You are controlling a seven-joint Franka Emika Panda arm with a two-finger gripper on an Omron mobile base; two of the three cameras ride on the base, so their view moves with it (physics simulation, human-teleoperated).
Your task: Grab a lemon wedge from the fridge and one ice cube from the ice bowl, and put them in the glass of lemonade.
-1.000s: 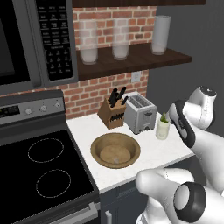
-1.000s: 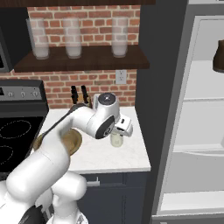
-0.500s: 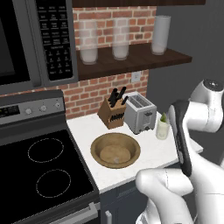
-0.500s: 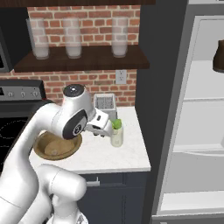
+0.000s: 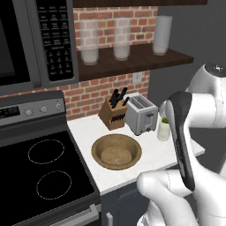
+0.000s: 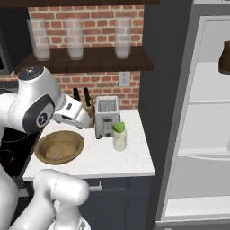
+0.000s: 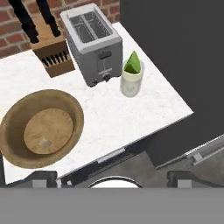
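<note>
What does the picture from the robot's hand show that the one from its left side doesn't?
The hand view shows more clearly the small ice cube lying in the ice bowl. Only the left base view shows the stove, the microwave and the shelf of tall glasses. Both show the bowl, the toaster, the knife block and the glass of lemonade with the lemon wedge in it.
</note>
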